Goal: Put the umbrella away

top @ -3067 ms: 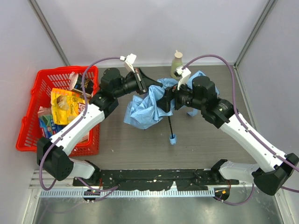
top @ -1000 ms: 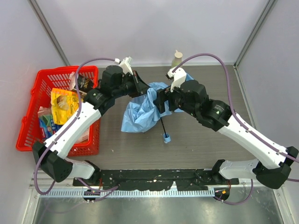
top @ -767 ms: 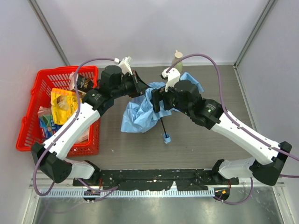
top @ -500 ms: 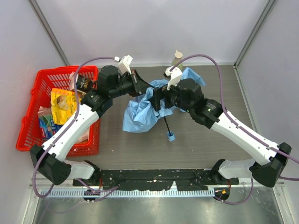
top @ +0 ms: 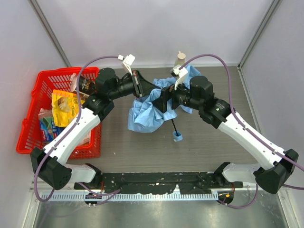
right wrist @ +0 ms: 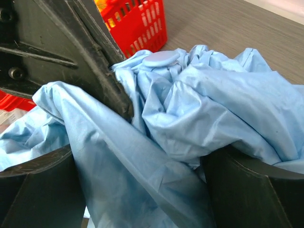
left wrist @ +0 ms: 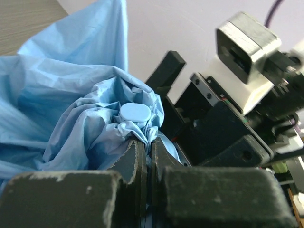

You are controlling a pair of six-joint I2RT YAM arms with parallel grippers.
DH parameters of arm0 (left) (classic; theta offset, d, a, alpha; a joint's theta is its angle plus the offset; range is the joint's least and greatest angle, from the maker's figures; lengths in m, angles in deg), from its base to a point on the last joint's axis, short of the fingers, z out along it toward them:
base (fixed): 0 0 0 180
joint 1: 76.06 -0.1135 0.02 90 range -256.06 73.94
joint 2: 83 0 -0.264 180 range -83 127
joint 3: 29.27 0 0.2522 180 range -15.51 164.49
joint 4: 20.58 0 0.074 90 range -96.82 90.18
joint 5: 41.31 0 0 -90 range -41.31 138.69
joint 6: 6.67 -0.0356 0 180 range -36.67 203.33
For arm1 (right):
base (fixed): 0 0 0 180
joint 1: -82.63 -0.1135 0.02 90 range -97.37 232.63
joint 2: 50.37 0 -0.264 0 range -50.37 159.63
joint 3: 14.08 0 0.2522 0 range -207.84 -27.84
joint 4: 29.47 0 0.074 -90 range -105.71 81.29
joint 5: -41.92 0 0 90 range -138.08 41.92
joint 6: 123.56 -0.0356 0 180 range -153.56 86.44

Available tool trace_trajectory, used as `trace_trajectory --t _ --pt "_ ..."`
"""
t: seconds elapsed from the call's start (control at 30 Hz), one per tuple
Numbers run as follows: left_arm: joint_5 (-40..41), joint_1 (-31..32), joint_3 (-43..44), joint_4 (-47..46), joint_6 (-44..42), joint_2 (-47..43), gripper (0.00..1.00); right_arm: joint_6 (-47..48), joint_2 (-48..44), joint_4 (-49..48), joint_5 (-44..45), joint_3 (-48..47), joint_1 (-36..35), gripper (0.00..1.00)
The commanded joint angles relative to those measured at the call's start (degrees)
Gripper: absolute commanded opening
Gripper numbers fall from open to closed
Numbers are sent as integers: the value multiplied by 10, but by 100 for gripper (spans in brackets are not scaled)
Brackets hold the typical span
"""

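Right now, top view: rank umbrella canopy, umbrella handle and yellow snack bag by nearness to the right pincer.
1. Umbrella canopy, at the right pincer itself.
2. Umbrella handle, nearer the bases.
3. Yellow snack bag, far left in the red basket.

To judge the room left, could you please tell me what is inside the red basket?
The red basket holds a yellow bag, a dark packet and a blue-green pack. The left arm covers its right edge; anything beneath is hidden.

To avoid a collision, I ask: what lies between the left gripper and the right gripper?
The umbrella: its bunched blue fabric fills the gap, as the right wrist view shows.
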Motion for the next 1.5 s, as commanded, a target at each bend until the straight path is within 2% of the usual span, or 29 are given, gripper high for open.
trace_trajectory --t 0.0,0.13,0.33,0.4,0.43,0.53,0.7,0.73,0.8,0.83,0.87,0.9,1.0,1.03,1.07,1.17,1.2,1.23,1.27,1.37,1.47 --pt "-147 17 17 -116 19 -74 0 11 12 -16 -72 17 15 85" --pt "-164 17 21 -118 11 -77 0 12 23 -24 -143 15 16 70" --pt "-187 16 22 -115 4 -85 0 21 28 -37 -164 16 16 46" --pt "-188 17 22 -113 3 -86 0 20 23 -52 -181 22 16 35" --pt "-187 17 22 -111 1 -86 0 19 21 -60 -192 24 16 20" --pt "-187 17 22 -102 -6 -89 0 20 20 -64 -193 28 16 1" --pt "-183 16 28 -90 -14 -92 0 22 -7 -82 -178 60 17 1" --pt "-178 17 30 -79 -18 -90 3 20 -14 -82 -169 64 16 1" --pt "-162 17 41 -52 -31 -90 19 20 -26 -84 -147 66 17 1" --pt "-143 16 48 -30 -42 -91 30 22 -27 -82 -133 66 17 1" --pt "-123 17 57 0 -57 -93 45 30 -31 -72 -109 59 17 1" --pt "-89 17 66 38 -75 -98 54 34 -32 -65 -95 55 15 1" --pt "63 16 102 144 -136 -127 62 60 -26 1 25 9 21 1" --pt "113 15 106 167 -154 -140 74 69 -24 16 68 -3 26 1" --pt "168 15 106 185 -166 -157 79 75 -22 37 89 -28 41 1" --pt "300 14 94 215 -184 -204 83 120 -12 74 213 -80 70 1" --pt "330 15 81 216 -185 -217 83 141 4 100 249 -122 77 1" --pt "352 15 67 213 -185 -234 83 187 12 111 329 -142 76 1" --pt "375 15 50 207 -184 -248 83 209 32 125 359 -185 78 1" --pt "389 15 11 203 -177 -280 82 335 69 93 471 -250 75 1" --pt "387 15 -21 212 -155 -304 81 429 107 28 500 -268 70 1"
